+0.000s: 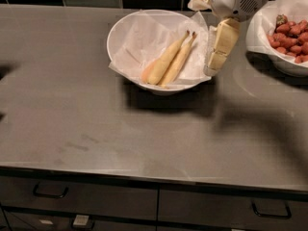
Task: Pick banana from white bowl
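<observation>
Warm light casts soft shadows under the white bowl (117,35) and the gripper (212,66) beside it.

- Two bananas lie on crumpled paper (134,42) inside the white bowl (114,32), stems toward 1 o'clock.
- The pincer (211,70) hangs at the bowl's 3 o'clock, just beside its rim, above the worktop (96,129).
</observation>
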Robot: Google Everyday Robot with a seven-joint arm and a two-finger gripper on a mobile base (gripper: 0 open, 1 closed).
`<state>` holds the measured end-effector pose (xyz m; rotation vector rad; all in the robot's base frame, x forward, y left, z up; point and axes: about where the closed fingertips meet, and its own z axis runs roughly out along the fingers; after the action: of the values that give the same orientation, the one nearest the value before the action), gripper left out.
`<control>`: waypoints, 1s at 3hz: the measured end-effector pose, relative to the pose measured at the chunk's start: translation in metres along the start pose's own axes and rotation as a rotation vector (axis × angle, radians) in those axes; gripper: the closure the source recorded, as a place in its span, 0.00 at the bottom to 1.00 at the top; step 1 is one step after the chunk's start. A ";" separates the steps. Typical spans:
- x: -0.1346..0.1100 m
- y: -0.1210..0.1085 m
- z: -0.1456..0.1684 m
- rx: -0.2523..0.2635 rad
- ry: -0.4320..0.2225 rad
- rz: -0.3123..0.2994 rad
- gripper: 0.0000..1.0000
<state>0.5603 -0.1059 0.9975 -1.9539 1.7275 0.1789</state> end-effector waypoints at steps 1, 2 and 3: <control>-0.002 -0.003 -0.001 0.012 -0.004 -0.017 0.00; 0.005 -0.009 0.003 0.001 -0.005 -0.050 0.00; 0.007 -0.028 0.016 -0.034 -0.045 -0.170 0.00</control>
<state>0.5916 -0.1033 0.9894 -2.0940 1.5307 0.1909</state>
